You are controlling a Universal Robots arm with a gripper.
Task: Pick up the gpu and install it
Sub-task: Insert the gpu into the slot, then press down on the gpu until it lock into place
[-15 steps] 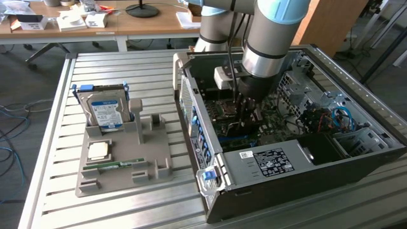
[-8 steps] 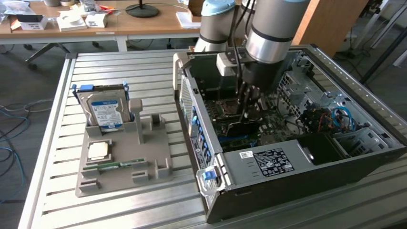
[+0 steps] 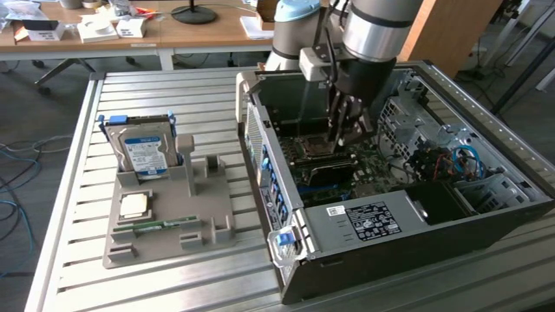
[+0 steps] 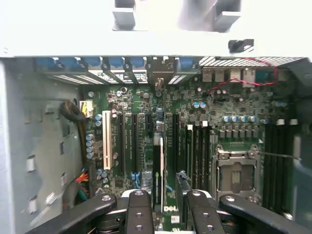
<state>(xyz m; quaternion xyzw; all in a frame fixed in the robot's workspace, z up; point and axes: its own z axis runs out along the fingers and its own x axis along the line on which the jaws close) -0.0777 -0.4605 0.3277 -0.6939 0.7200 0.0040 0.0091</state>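
Note:
In the wrist view the gpu [image 4: 160, 165] shows edge-on as a thin green board with a dark block on one side. My gripper [image 4: 170, 207] is part open, its black fingers clear of the card. The card sits in the green motherboard [image 4: 146, 97], in the row of long black expansion slots [image 4: 132, 141]. In the exterior view the gripper [image 3: 349, 133] reaches down into the open computer case [image 3: 390, 224], over the middle of the board.
A white slot [image 4: 106, 141] and the silver CPU socket [image 4: 236, 170] flank the black slots. Red wires [image 4: 234, 83] run near the rear ports. Outside the case, a grey tray [image 3: 165, 240] holds a hard drive [image 3: 143, 153], a chip and a memory stick [image 3: 156, 225].

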